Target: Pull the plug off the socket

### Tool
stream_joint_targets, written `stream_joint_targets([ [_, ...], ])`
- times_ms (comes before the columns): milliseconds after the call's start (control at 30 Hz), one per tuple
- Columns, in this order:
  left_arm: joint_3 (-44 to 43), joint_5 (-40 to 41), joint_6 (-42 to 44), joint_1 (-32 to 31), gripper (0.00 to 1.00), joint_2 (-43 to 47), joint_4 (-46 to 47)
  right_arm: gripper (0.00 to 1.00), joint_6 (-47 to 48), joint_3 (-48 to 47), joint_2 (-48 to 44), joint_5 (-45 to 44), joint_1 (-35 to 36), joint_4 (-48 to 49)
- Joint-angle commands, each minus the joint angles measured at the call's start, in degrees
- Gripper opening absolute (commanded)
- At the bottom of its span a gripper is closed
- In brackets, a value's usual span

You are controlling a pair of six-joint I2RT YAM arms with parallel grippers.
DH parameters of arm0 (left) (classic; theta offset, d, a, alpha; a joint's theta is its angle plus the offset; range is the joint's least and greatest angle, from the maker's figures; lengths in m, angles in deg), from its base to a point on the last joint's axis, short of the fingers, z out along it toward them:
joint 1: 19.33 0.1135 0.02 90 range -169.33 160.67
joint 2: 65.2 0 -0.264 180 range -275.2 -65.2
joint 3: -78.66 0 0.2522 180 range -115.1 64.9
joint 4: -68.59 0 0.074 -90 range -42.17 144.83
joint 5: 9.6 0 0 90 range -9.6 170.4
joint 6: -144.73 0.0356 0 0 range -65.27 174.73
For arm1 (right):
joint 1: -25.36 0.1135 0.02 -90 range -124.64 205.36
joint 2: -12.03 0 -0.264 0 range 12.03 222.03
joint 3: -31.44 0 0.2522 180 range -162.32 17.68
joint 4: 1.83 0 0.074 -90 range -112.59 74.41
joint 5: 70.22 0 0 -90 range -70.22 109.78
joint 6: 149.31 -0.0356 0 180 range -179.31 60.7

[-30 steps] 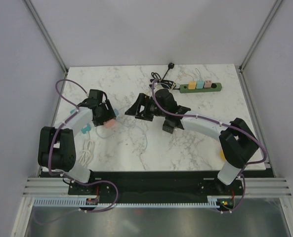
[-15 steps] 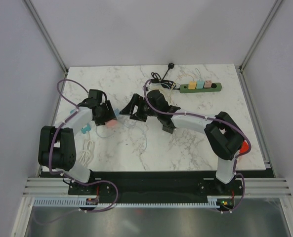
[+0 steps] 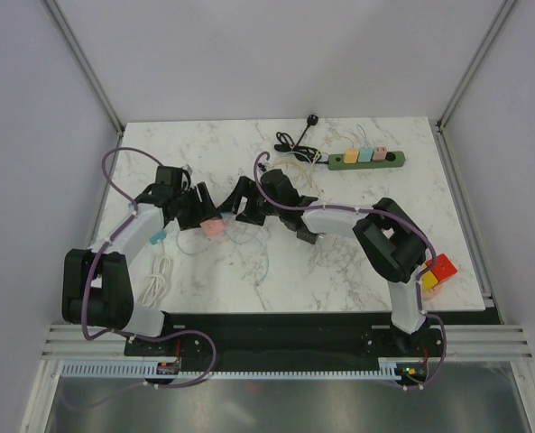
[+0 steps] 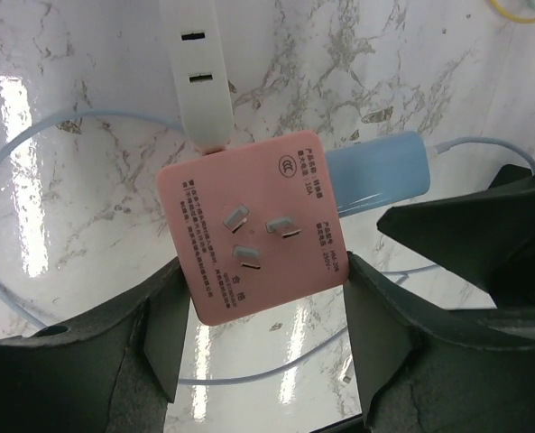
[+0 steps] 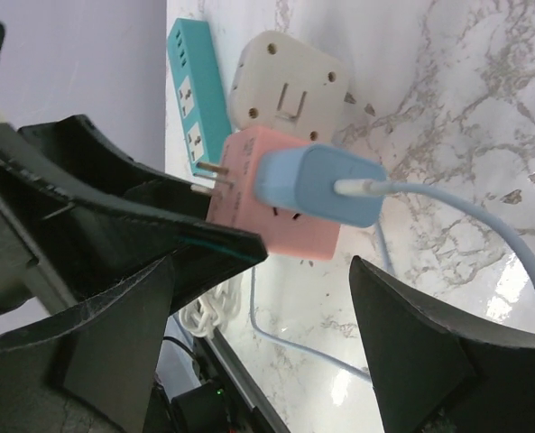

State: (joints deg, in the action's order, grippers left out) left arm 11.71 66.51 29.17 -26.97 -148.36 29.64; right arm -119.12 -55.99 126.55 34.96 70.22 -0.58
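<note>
The pink cube socket has its three back prongs facing the left wrist camera, and a pale blue plug is pushed into its side. My left gripper is shut on the socket's lower part, one finger on each side. In the top view the socket sits left of centre with the left gripper over it. My right gripper is open, and the blue plug with its blue cable lies just beyond its fingertips. The right gripper faces the left one closely.
A white adapter and a teal power strip lie behind the socket. A green power strip with coloured plugs and a black cable are at the back. A coiled white cable lies front left, red and yellow blocks front right.
My left gripper has narrowed onto the pink socket and shifted right with it. The right arm has swung left, bringing its open gripper up to the blue plug.
</note>
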Motion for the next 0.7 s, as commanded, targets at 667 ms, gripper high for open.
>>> stream_joint_targets([
  [667,3.6,-6.2,1.6,-0.1,0.02,5.9,7.4,0.78,-11.4,2.3,6.0,-9.6,0.2,12.6],
])
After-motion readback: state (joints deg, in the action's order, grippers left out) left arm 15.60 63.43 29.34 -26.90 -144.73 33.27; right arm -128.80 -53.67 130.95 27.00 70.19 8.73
